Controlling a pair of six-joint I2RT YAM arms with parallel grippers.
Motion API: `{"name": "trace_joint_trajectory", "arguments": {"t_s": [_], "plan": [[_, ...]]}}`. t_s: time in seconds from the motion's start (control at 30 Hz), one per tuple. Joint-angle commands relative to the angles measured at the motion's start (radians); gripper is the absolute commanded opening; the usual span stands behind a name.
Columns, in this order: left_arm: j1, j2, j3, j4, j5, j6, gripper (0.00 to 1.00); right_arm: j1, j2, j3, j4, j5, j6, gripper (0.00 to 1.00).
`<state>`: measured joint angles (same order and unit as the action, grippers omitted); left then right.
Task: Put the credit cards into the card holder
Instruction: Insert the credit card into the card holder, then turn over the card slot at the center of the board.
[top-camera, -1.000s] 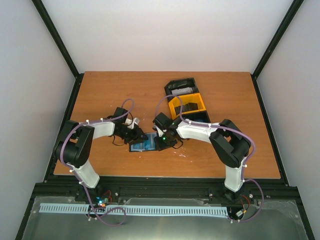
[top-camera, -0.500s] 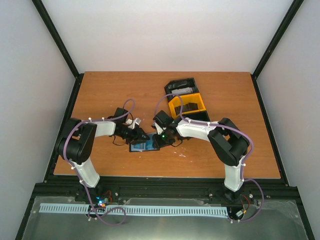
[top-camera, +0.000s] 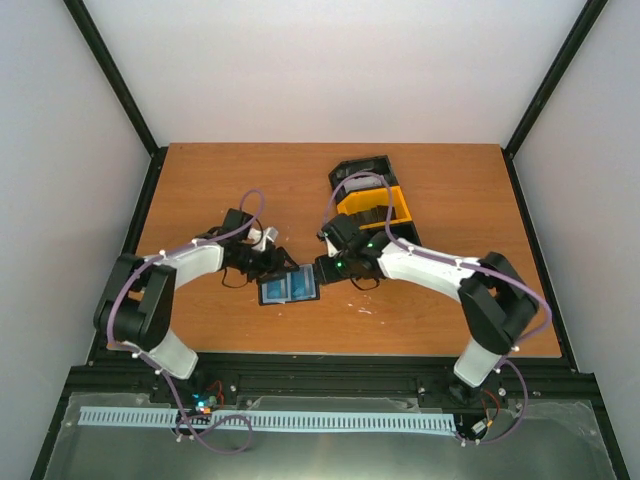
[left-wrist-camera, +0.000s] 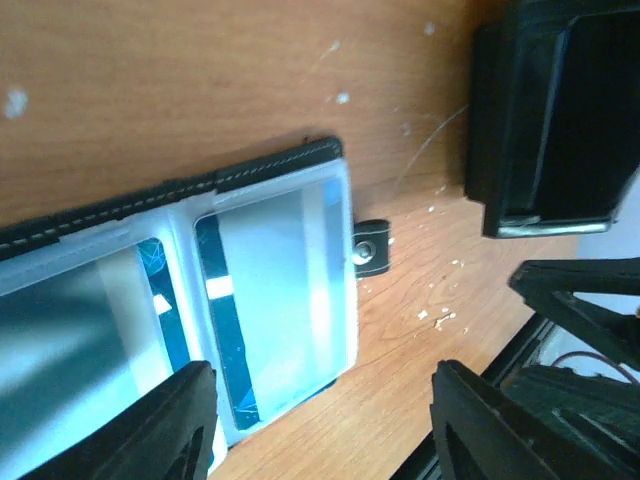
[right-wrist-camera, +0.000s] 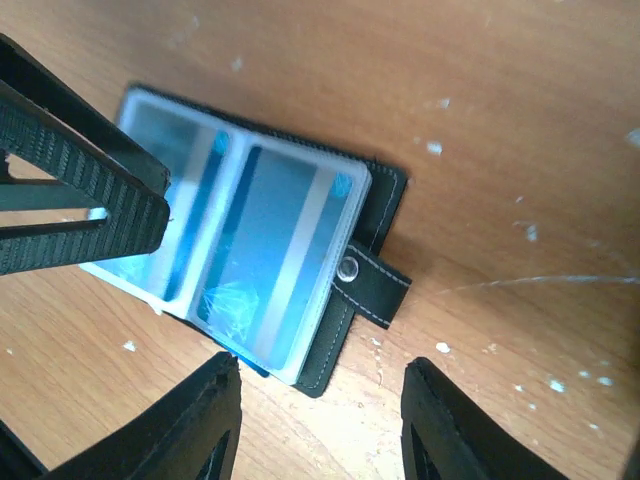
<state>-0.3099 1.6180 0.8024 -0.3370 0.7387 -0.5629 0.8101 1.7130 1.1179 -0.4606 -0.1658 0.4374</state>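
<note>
On the wooden table (top-camera: 200, 190), near the black-and-yellow tray (top-camera: 398, 208), the left gripper (left-wrist-camera: 322, 375) and the right gripper (right-wrist-camera: 320, 368) hover with jaws apart, holding nothing, over the card holder (top-camera: 290, 288), which lies open and flat with blue credit cards (right-wrist-camera: 285, 240) inside its clear pockets

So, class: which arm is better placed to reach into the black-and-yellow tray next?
Probably the right. The right gripper is open, holds nothing and is nearer the tray. The left gripper, also open, is on the far side of the open card holder.
</note>
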Motion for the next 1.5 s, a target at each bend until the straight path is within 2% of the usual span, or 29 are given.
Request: {"name": "trace_joint_trajectory", "arguments": {"t_s": [0.0, 0.1, 0.23, 0.33, 0.4, 0.47, 0.67, 0.93, 1.13, 1.47], "plan": [[-0.003, -0.111, 0.046, -0.073, -0.145, -0.002, 0.65, -0.006, -0.099, -0.046, 0.064, 0.099, 0.015, 0.45], [0.001, -0.172, 0.021, -0.078, -0.255, -0.052, 0.72, -0.006, -0.118, -0.062, 0.075, 0.108, 0.007, 0.46], [0.01, -0.215, -0.042, -0.071, -0.327, -0.084, 0.73, -0.008, -0.094, -0.037, 0.051, 0.102, -0.01, 0.45], [0.012, -0.214, -0.09, -0.06, -0.327, -0.081, 0.63, -0.008, -0.082, -0.024, 0.044, 0.1, -0.018, 0.45], [0.012, -0.207, -0.112, -0.058, -0.338, -0.074, 0.43, -0.008, -0.077, -0.024, 0.041, 0.101, -0.019, 0.45], [0.012, -0.198, -0.129, -0.046, -0.335, -0.068, 0.37, -0.008, -0.074, -0.024, 0.04, 0.101, -0.02, 0.45], [0.012, -0.154, -0.146, -0.012, -0.305, -0.076, 0.37, -0.008, -0.063, -0.023, 0.037, 0.09, -0.028, 0.45], [0.013, -0.147, -0.138, -0.023, -0.311, -0.066, 0.39, -0.008, 0.004, 0.003, 0.031, -0.013, -0.064, 0.45], [0.012, -0.15, -0.141, 0.013, -0.235, -0.071, 0.3, -0.008, 0.043, 0.019, -0.003, -0.059, -0.071, 0.45], [0.012, -0.131, -0.149, 0.088, -0.082, -0.058, 0.32, -0.009, 0.031, -0.016, -0.016, -0.031, -0.053, 0.45]]}}
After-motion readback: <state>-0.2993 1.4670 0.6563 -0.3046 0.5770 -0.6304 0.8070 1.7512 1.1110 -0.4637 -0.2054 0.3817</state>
